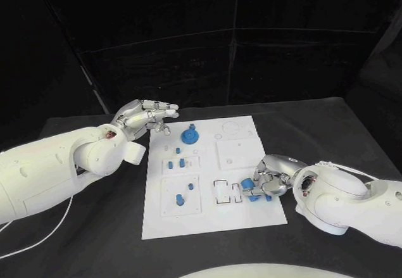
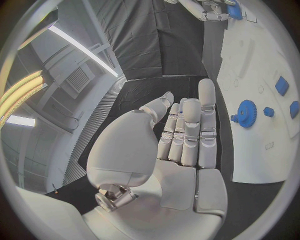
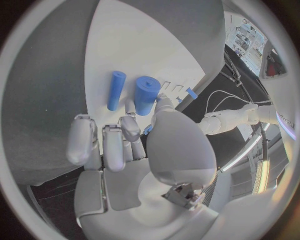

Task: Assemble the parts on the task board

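White arms, silver robot hands

Bulky glossy white shells; the left robot hand [image 1: 147, 117] and right robot hand [image 1: 269, 178] are segmented silver metal; a thin white cable [image 1: 42, 234] trails from the left arm.

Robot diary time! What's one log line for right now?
left hand: open, off board | right hand: pinching blue part | task board: blue gear seated

Dim black backdrop, even overhead light, sharp focus; wrist views fisheye-warped.
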{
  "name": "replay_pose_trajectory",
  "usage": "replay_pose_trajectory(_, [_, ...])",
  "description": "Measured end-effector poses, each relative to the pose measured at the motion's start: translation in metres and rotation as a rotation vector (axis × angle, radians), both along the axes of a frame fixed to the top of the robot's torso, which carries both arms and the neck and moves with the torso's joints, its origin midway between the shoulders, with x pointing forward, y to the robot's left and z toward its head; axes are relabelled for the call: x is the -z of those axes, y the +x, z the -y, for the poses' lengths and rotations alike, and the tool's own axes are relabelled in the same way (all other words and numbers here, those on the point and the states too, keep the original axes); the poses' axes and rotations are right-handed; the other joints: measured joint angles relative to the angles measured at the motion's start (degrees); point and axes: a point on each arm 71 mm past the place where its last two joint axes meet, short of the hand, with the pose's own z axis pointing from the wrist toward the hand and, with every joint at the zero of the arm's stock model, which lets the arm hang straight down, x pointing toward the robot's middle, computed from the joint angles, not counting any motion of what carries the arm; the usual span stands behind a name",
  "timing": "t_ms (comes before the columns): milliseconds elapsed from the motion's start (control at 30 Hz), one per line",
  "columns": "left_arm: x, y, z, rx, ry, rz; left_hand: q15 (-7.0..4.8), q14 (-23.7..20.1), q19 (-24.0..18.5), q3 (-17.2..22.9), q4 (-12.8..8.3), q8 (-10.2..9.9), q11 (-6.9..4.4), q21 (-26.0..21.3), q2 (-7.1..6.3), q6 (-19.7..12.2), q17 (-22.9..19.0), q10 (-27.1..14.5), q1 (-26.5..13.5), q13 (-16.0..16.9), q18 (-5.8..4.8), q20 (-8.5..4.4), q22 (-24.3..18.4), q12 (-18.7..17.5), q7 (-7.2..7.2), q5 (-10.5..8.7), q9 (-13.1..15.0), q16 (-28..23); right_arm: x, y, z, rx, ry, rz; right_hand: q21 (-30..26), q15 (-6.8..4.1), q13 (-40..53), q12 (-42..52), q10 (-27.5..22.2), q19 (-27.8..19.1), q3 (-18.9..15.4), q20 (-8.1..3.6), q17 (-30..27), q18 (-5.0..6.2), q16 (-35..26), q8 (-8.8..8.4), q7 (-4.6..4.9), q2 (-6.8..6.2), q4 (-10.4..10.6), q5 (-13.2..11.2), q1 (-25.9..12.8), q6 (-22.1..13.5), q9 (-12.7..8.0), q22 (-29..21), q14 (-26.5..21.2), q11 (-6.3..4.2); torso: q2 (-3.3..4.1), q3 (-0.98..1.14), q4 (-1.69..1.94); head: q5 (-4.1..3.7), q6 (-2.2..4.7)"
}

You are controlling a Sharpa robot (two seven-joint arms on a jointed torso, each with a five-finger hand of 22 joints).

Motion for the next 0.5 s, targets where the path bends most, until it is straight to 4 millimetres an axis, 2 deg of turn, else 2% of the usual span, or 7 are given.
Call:
replay_pose_trajectory(200, [0.000,0.000,-0.001,-0.001,0.000,0.000,0.00,0.00,0.00,0.00,0.00,0.00,0.00,0.00,0.00,0.00,0.00,0.00,0.00,0.00,0.00,0.00,0.00,0.00,0.00,0.00,0.00,0.00,0.001,-0.001,-0.001,0.010,0.018,0.017,0.30,-0.22,1.62,0.69,1.03,0.51,-0.30,-0.11,0.32,-0.04,0.72,0.50,-0.46,1.04,-0.02,3.81,1.04,-0.04,0.88,0.77,-0.19,-0.41,0.00,-0.02,0.00,0.05,-0.05])
replay_pose_trajectory(267, [0.000,0.000,-0.001,-0.001,0.000,0.000,0.00,0.00,0.00,0.00,0.00,0.00,0.08,-0.02,0.00,0.00,-0.05,-0.08,0.00,0.00,0.00,0.00,0.00,0.00,0.00,0.00,0.00,0.00,0.001,-0.003,-0.002,0.015,0.029,0.024,0.71,-0.41,2.27,1.25,1.67,0.74,-0.30,-0.33,0.32,-0.90,1.01,0.87,-0.98,1.73,-0.02,4.87,1.74,0.06,1.34,1.17,0.00,-0.59,-0.01,-0.02,0.00,0.06,-0.05])
replay_pose_trajectory(300, [0.000,0.000,-0.001,-0.001,0.000,0.000,0.00,0.00,0.00,0.00,0.00,0.00,0.21,-0.22,0.00,0.00,-0.12,-0.21,0.00,0.00,0.00,0.00,0.01,0.00,0.00,0.00,0.00,0.00,0.001,-0.003,-0.002,0.018,0.033,0.027,0.71,-0.41,2.53,1.28,1.75,0.83,-0.30,-0.42,0.31,-0.91,1.08,1.02,-0.93,1.94,-0.02,5.40,1.97,0.31,1.49,1.33,0.00,-0.51,-0.01,-0.02,0.00,0.06,-0.05])
replay_pose_trajectory(433, [0.000,0.000,-0.001,-0.002,0.001,0.000,0.00,0.00,0.00,0.00,0.00,0.00,0.21,-0.22,0.00,0.00,-0.14,-0.21,0.00,0.00,0.00,0.00,0.01,0.00,0.00,0.00,0.00,0.00,0.001,-0.009,-0.002,0.032,0.055,0.033,0.94,-0.61,3.35,1.55,2.28,1.02,-0.46,-0.62,0.31,-0.91,1.46,1.16,-1.16,1.94,-0.17,7.55,2.72,0.72,1.85,1.76,-0.20,-0.97,-0.04,0.01,-0.04,0.04,-0.04])
replay_pose_trajectory(500, [0.000,0.000,-0.001,-0.002,0.001,0.000,0.00,0.00,0.00,0.01,0.00,0.00,0.21,-0.22,0.00,0.00,-0.14,-0.21,0.00,0.00,0.00,0.00,0.01,0.00,0.00,0.00,0.00,0.00,-0.002,-0.012,-0.003,0.039,0.078,0.041,0.94,-0.73,3.57,1.55,2.46,1.02,-0.46,-0.62,0.31,-0.91,1.46,1.32,-1.23,2.01,-0.17,8.43,2.79,0.78,2.33,1.85,-0.08,-0.82,-0.07,0.02,-0.05,-0.03,-0.05])
